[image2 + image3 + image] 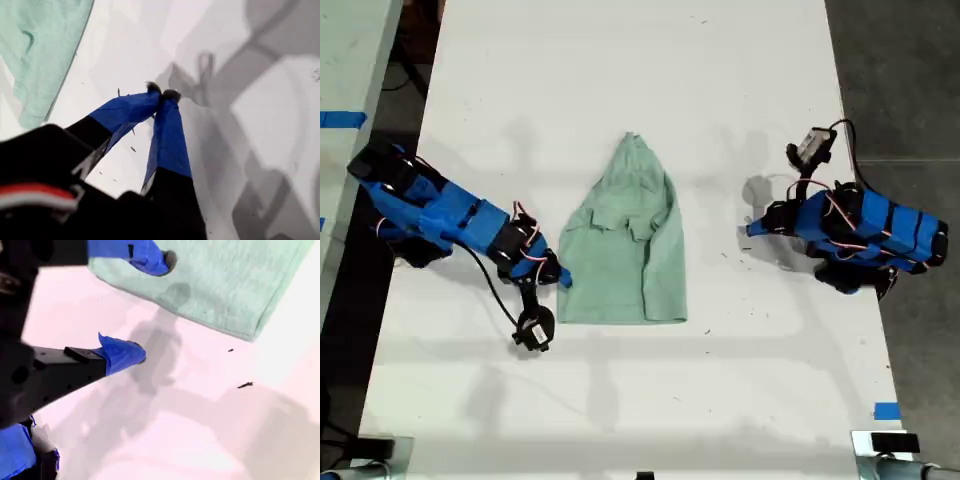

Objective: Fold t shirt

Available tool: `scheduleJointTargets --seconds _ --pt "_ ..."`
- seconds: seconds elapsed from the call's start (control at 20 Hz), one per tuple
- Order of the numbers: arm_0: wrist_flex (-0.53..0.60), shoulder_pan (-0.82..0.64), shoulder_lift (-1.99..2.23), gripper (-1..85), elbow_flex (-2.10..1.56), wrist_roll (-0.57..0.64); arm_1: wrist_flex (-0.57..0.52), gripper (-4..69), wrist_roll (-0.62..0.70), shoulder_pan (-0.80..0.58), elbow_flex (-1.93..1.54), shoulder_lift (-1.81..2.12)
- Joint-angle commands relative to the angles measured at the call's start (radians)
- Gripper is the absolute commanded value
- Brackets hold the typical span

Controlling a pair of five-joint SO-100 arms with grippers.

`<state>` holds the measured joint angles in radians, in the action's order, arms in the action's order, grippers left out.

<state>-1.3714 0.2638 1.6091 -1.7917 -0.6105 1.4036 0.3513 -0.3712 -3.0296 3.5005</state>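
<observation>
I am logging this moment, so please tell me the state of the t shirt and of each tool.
t shirt: lying on the table, wrinkled, not gripped.
first tool: shut, empty, away from the shirt.
second tool: open, at the shirt's edge.

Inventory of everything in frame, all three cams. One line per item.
small pale mint-green soft fabric t shirt: 1, mint green, flat and wrinkled at the table's middle, pointed end toward the exterior view's top
white table: 1, white, under everything
blue tape strips: 3, blue, two at the exterior view's left edge, one near its lower right corner
dark specks: a few, black, on the table near the shirt
my first gripper: 1, blue tips, shut, exterior view's right, clear of the shirt
my second gripper: 1, blue tips, open, at the shirt's corner, exterior view's left
</observation>
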Motion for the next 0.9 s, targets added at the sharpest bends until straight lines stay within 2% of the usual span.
scheduleJointTargets --seconds 0.0,0.25,0.4,0.45,0.6,0.75,0.85 --pt "0.023 -0.069 -0.044 23.0 0.006 0.025 0.002 1.3 -0.009 -0.005 -0.018 0.011" --pt "0.118 -0.115 -0.115 20.9 0.006 0.078 0.002 1.3 -0.009 -0.003 -0.018 0.011" --pt "0.166 -0.140 -0.181 2.7 0.006 0.110 0.002 1.3 -0.009 -0.003 -0.018 0.011" --pt "0.189 -0.149 -0.209 -0.2 0.006 0.127 0.002 1.3 -0.009 -0.002 -0.018 0.011" --pt "0.230 -0.178 -0.259 -0.3 0.008 0.187 0.002 1.3 -0.009 -0.002 -0.018 0.011" --pt "0.155 -0.209 -0.202 -0.3 0.043 0.221 0.002 1.3 -0.009 -0.002 -0.018 0.011" --pt "0.003 -0.222 -0.149 -0.3 0.129 0.233 0.002 1.3 -0.008 -0.002 -0.018 0.011"
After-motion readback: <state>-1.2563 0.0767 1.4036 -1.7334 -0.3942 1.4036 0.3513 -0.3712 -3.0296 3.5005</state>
